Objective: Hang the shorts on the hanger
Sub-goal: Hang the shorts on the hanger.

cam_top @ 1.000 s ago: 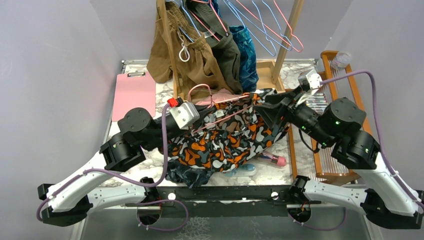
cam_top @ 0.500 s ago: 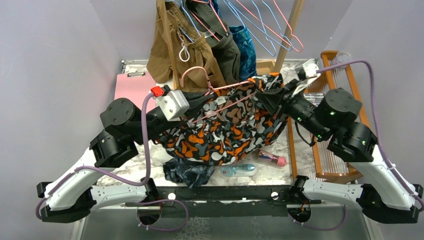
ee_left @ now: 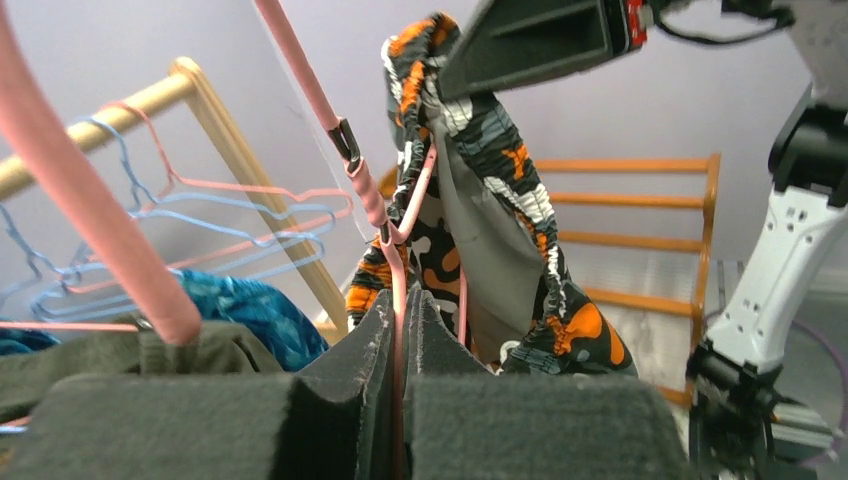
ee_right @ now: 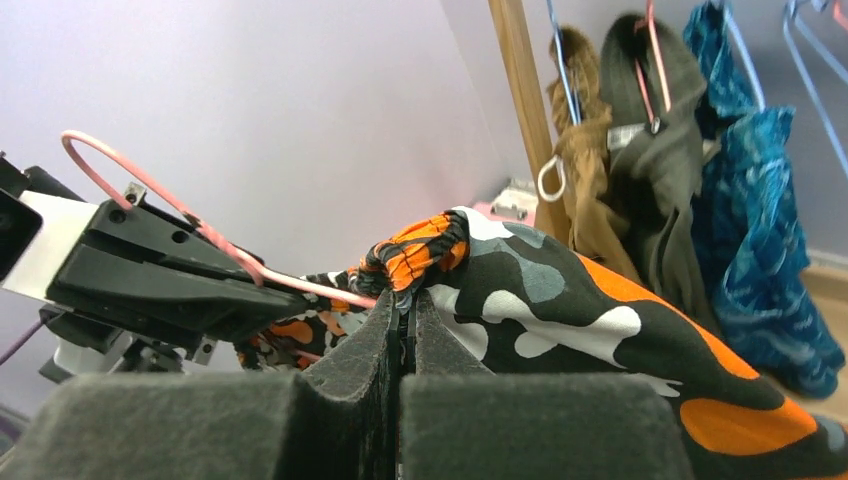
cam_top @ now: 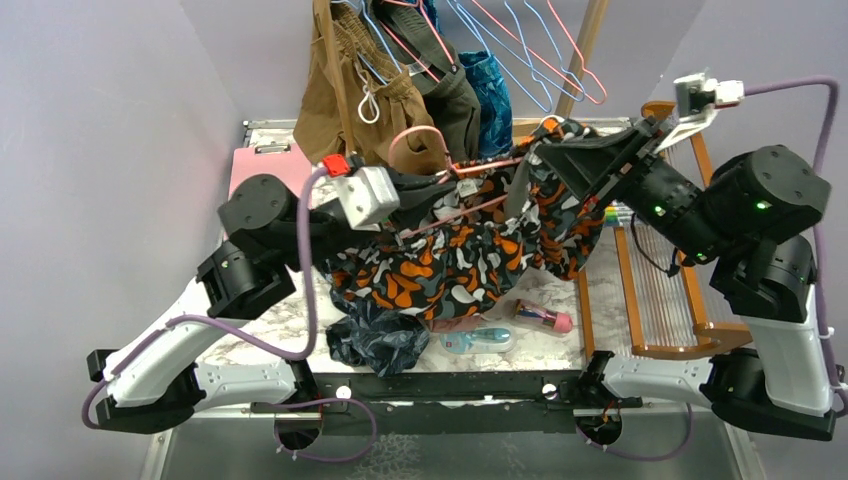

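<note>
Lifting: your left gripper (ee_left: 400,312) is clamped on the hanger (ee_left: 100,210) wire, your right gripper (ee_right: 403,300) pinching the waistband of the shorts (cam_top: 450,280), which hang draped above the table's (cam_top: 280,330) middle. Draw the band taut along the bar before letting go.

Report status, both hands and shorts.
Left hand shut on hanger. Right hand shut on shorts waistband. Shorts hanging between hands. Loaded rack close behind.

Logged: white lower links (cam_top: 180,345), black round joints (cam_top: 258,205), purple cables (cam_top: 306,300), one red plug (cam_top: 336,165), green lights (cam_top: 757,206) on right arm (cam_top: 790,345), grey-padded left gripper (ee_left: 400,320).
</note>
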